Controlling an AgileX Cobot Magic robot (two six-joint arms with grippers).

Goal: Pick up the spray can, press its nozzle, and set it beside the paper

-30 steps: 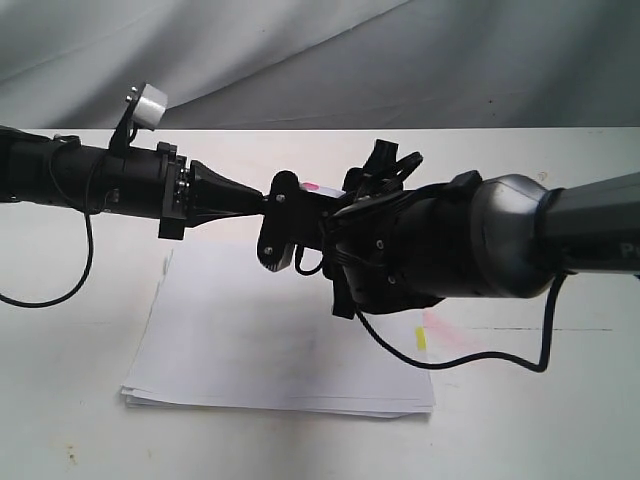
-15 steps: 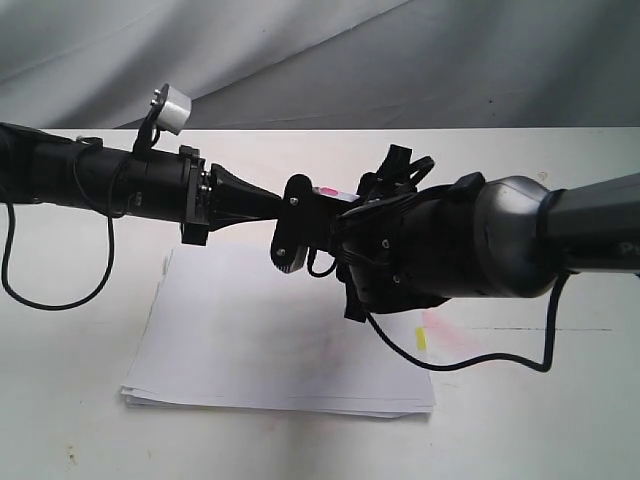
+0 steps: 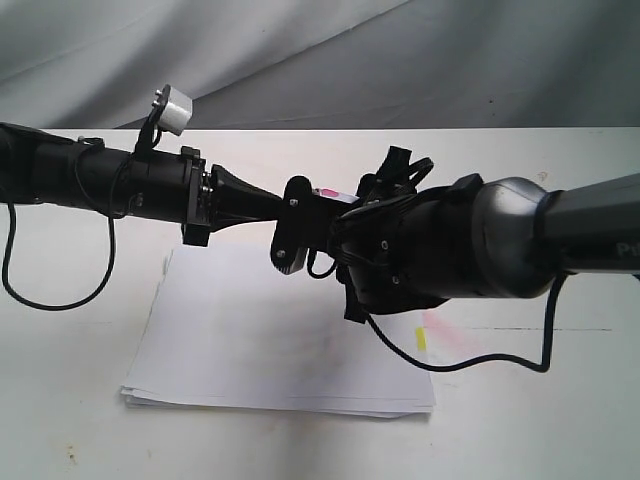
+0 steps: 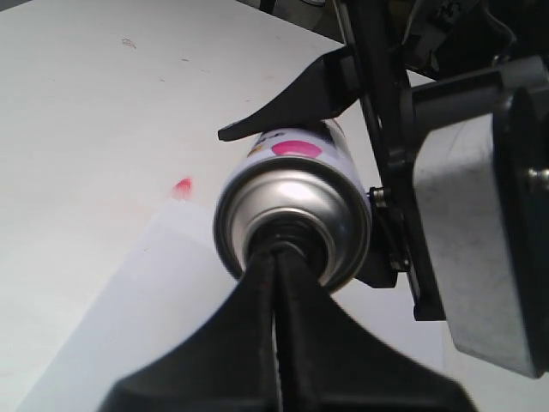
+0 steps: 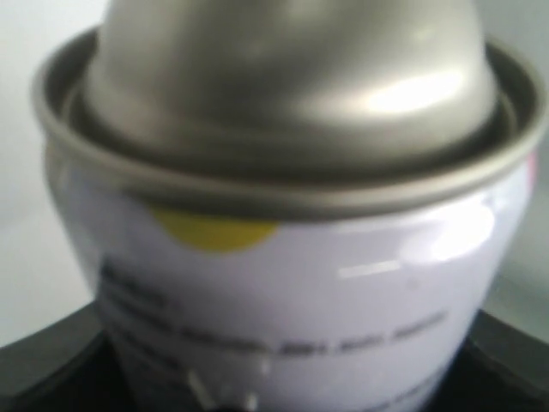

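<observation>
The spray can [image 4: 296,206] is held lying level in the air above the paper [image 3: 260,340]. My right gripper [image 3: 367,227] is shut on its body, one finger on each side. In the exterior view only a strip of the can with a pink dot [image 3: 326,190] shows. Its silver shoulder faces my left gripper [image 4: 281,249], which is shut, its joined tips set against the centre of the can's top. Those tips hide the nozzle. The right wrist view is filled by the can's label [image 5: 283,283] and its domed end.
The paper's yellow tab [image 3: 421,338] sits at its right edge, next to a faint pink stain [image 3: 440,325] on the white table [image 3: 560,420]. A grey cloth backdrop [image 3: 400,60] hangs behind. Both arms meet at the can, well above the table.
The left arm has moved right, bringing its shut tips up against the can's top. The right gripper and can shifted slightly right. Almost nothing moved in the last half second.
</observation>
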